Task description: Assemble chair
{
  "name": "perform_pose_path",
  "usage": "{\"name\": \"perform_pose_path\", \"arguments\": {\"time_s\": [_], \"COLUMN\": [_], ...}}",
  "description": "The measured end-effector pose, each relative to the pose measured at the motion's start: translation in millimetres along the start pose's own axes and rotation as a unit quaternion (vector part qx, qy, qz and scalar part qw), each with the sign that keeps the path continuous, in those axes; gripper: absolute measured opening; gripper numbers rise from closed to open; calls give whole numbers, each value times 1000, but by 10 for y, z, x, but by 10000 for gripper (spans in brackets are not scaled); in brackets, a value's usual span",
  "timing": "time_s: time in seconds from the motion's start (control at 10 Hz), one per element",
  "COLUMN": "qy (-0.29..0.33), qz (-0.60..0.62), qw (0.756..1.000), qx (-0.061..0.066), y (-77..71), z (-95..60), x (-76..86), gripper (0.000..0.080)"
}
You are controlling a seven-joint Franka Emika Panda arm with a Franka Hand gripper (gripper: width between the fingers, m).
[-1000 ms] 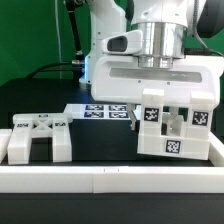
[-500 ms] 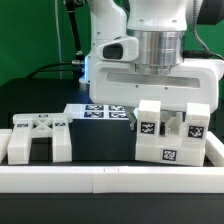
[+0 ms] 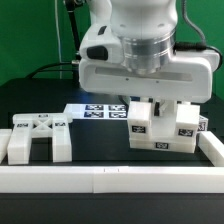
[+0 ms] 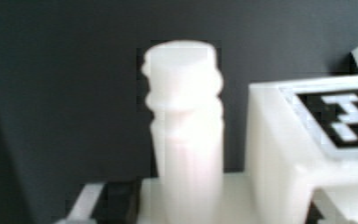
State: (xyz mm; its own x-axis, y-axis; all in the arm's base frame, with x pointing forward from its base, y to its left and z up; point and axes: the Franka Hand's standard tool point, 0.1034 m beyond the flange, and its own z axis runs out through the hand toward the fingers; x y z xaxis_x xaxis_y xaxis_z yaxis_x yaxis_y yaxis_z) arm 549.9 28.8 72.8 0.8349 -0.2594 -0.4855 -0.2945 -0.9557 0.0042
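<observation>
Well, in the exterior view, the big white gripper [image 3: 161, 110] hangs over the black table [image 3: 95, 140], toward the exterior view's right. Its fingers reach down around the left one of two raised blocks of a white chair part [image 3: 162, 141]. The fingers look clamped on that part. The part is tipped a little and has small black-and-white tags on its front. It sits just behind the white rail [image 3: 110, 178] that runs along the near edge of the table.

Over on the exterior view's left, the other chair part [image 3: 38, 140] stands on the table, well apart from the gripper. It has tags on its top and a gap underneath, like a little bridge. Farther back, between the two parts, the marker board [image 3: 100, 110] lies flat.

Next, the wrist view is blurry. A tall white post [image 4: 185, 130] stands up in the middle against the dark table. Just beside it is a white block [image 4: 318, 160] with a black-and-white tag [image 4: 354, 115] on top. I cannot tell the fingers apart in this view.
</observation>
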Motion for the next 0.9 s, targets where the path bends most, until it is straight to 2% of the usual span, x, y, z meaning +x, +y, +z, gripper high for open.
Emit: {"name": "perform_pose_path", "arguments": {"time_s": [0.1, 0.2, 0.3, 0.5, 0.7, 0.8, 0.9], "qy": [-49, -100, -120, -178, -243, -230, -229], "qz": [4, 10, 12, 20, 35, 34, 34], "qw": [999, 995, 993, 984, 969, 972, 972], "qx": [-4, -10, -14, -20, -30, -29, -29], "y": [55, 120, 149, 234, 344, 335, 339], "z": [39, 62, 76, 125, 197, 195, 182], "x": [-88, -92, -31, -114, -122, -46, -50], "gripper": [331, 331, 331, 331, 331, 331, 400]}}
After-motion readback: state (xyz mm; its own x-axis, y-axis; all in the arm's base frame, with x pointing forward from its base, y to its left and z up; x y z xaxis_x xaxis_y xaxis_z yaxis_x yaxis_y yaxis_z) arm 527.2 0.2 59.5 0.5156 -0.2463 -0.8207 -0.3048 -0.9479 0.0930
